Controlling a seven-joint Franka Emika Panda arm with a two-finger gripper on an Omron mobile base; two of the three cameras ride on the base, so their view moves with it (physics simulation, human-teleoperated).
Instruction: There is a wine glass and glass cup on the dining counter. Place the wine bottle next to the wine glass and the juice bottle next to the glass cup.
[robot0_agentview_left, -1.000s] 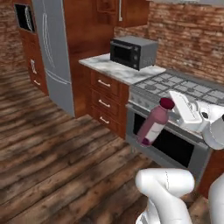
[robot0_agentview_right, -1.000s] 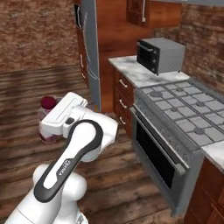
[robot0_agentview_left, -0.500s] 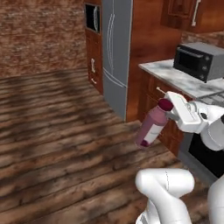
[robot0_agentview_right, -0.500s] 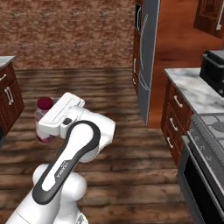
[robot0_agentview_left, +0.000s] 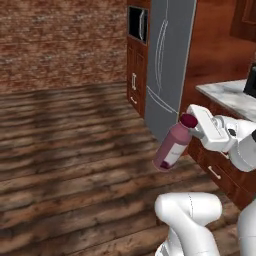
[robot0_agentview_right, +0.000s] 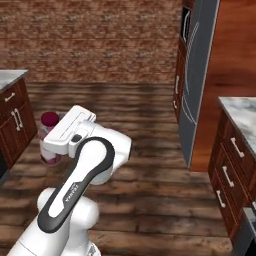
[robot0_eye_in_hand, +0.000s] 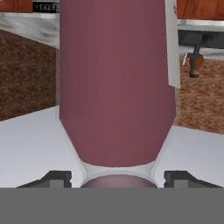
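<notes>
The juice bottle (robot0_agentview_left: 172, 147), pink-purple with a dark maroon cap and a white label, hangs tilted in the air above the wooden floor. My gripper (robot0_agentview_left: 192, 125) is shut on it near its cap. From the right base view the juice bottle (robot0_agentview_right: 49, 145) peeks out behind the white hand, where the gripper (robot0_agentview_right: 55, 137) holds it. In the hand view the juice bottle (robot0_eye_in_hand: 116, 78) runs straight away from the gripper (robot0_eye_in_hand: 116, 177), one dark fingertip on each side. The wine bottle, wine glass, glass cup and dining counter are out of view.
A steel fridge (robot0_agentview_left: 170, 60) stands ahead to the right, beside a tall wooden cabinet with a built-in oven (robot0_agentview_left: 137, 30). A marble worktop over wooden drawers (robot0_agentview_right: 240, 115) lies at the right. Another drawer cabinet (robot0_agentview_right: 12, 110) is at the left. A brick wall (robot0_agentview_left: 60, 40) lies beyond the plank floor.
The whole picture has shifted as the base turned: the stove and microwave slid off to the right, and the fridge and brick wall came in. The bottle stays in the gripper.
</notes>
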